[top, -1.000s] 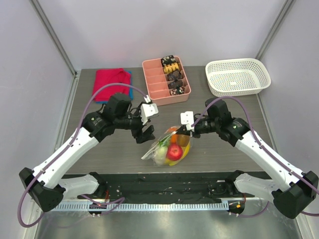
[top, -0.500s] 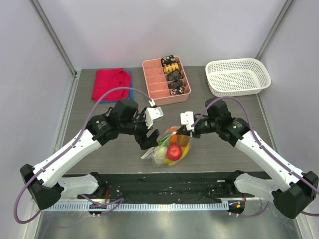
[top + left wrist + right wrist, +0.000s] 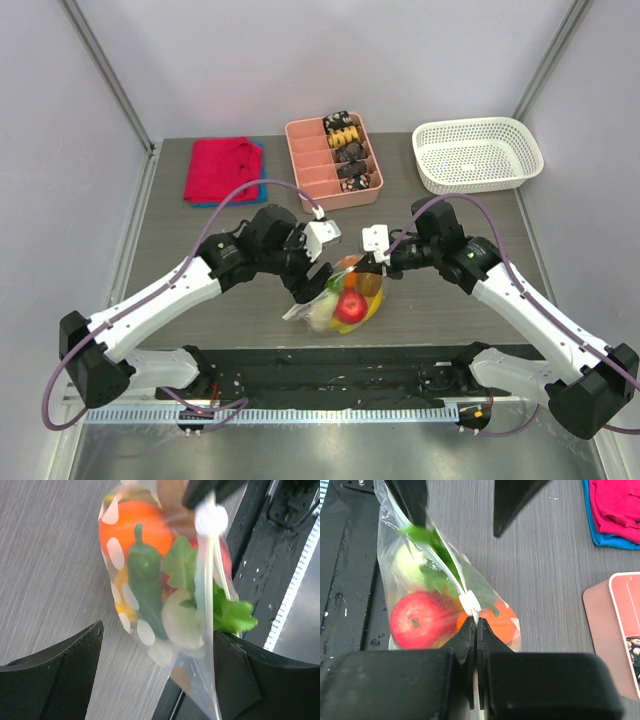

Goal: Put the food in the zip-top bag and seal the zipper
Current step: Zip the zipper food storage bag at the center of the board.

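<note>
Zip-top bag, top view: zipper runs 2 to 8 o'clock; right gripper pinches its 2 o'clock end, left gripper gapes astride the 8 o'clock end.

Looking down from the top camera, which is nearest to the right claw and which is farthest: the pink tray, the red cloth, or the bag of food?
1. The bag of food: pinched in the right claw, front middle.
2. The pink tray: behind it, back middle of the table.
3. The red cloth: back left, farthest.

Pink snack tray, white basket, red cloth
</note>
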You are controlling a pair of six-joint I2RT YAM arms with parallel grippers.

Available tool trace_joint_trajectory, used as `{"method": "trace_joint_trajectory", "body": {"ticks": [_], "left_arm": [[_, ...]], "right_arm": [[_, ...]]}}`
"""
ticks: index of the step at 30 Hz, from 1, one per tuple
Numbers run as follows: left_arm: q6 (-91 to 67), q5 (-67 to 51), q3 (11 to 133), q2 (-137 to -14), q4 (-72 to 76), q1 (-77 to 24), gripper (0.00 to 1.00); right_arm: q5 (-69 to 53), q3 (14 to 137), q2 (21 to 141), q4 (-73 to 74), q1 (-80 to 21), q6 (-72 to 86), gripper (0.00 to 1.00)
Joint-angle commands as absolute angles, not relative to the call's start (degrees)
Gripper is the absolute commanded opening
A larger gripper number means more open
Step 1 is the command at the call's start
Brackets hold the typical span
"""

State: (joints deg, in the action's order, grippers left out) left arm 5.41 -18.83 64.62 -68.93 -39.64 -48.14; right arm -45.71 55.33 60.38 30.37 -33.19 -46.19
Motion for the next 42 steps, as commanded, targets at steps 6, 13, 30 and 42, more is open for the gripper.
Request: {"method": "trace_joint_trajectory", "body": {"ticks": [6,13,30,42], "left_arm": [[-2.2,-13.4,64.1,-76.9,-22.6,-49.0,0.79],[-1.0,-12.3,64.5,-81.6,-19.8,-50.8,0.81],[8.8,-22.9,65.9,-61.8,-27.3,-47.4,0.64],[7.5,-20.5,59.7,-66.2,-10.1,-54.5,0.65]], "right_arm": [[-49.6,55.3,58.4,28.5,-33.3,-45.8,0.01],[-49.4,54.9,58.1,28.7,-33.1,-45.6,0.01],[-48.2,58.1,59.9,31.5,-33.0,-42.5,0.01],[-49.9,59.1,61.0,32.6,-33.0,-38.7,0.01]]}}
